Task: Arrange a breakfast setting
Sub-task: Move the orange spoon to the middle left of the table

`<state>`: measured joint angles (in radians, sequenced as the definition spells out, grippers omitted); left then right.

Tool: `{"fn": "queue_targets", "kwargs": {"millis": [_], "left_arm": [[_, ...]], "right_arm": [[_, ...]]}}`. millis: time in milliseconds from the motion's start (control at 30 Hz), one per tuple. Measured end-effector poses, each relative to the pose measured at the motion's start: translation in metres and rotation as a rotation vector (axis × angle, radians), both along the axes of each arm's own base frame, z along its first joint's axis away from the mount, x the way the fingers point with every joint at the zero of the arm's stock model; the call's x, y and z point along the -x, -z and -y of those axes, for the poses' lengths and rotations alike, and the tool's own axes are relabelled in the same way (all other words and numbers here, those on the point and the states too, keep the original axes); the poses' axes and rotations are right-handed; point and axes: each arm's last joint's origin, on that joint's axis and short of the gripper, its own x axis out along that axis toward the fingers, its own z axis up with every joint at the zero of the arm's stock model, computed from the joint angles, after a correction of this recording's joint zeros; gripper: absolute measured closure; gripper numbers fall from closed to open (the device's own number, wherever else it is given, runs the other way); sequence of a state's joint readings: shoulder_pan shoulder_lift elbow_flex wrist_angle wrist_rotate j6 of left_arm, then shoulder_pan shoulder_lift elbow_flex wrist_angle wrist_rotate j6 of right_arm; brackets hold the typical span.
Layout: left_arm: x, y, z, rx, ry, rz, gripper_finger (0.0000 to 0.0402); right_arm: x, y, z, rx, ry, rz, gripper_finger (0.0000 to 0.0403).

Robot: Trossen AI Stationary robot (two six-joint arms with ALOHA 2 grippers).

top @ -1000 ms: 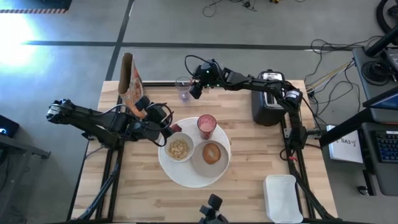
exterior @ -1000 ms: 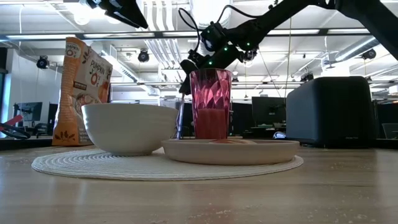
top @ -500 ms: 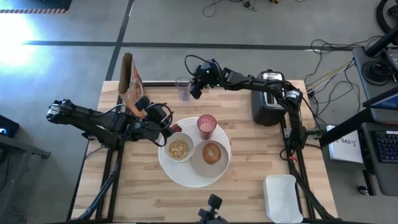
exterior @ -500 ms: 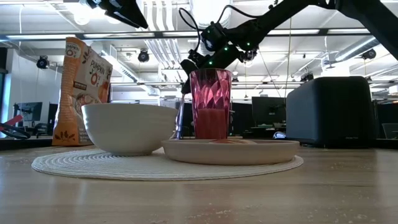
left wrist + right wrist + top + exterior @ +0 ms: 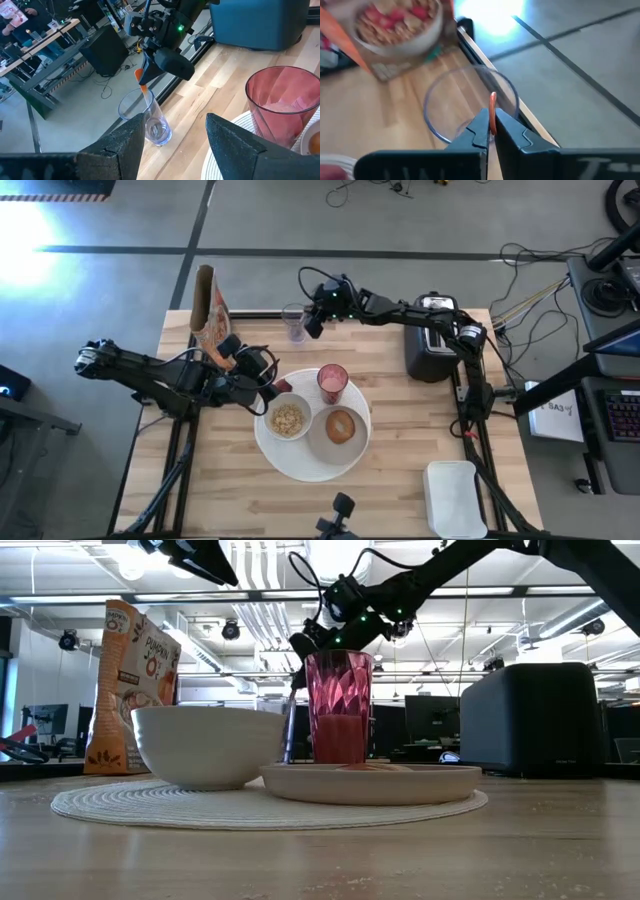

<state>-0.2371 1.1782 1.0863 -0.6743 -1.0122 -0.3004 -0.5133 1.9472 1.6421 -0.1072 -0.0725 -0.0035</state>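
Your extras: cereal bag upright at far left table corner, printed front facing low camera. Clear glass near far edge, between bag and toaster — thin orange stick leaning in it. Toaster at far right, black and silver. White rectangular tray at near right corner. Round woven placemat on wooden table. Beyond table — desks, cables on floor.

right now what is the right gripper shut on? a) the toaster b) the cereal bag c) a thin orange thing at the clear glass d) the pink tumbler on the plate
c: in the right wrist view the right gripper is shut on a thin orange thing that stands over the clear glass at the table's far edge, apart from the pink tumbler.
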Motion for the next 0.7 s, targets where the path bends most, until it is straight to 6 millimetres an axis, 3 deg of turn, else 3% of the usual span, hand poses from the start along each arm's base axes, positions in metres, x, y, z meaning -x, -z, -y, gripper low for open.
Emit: {"fn": "queue_targets", "kwargs": {"millis": [200, 467, 700], "left_arm": [[0.000, 0.000, 0.000, 0.000, 0.000, 0.000, 0.0208], [0.000, 0.000, 0.000, 0.000, 0.000, 0.000, 0.0208], [0.000, 0.000, 0.000, -0.003, 0.001, -0.007, 0.0208]], "right_arm": [[-0.003, -0.011, 0.000, -0.025, -0.037, 0.122, 0.0394], [-0.001, -0.019, -0.002, -0.035, -0.029, 0.132, 0.0394], [0.009, -0.046, -0.007, 0.000, -0.033, 0.186, 0.0394]]}}
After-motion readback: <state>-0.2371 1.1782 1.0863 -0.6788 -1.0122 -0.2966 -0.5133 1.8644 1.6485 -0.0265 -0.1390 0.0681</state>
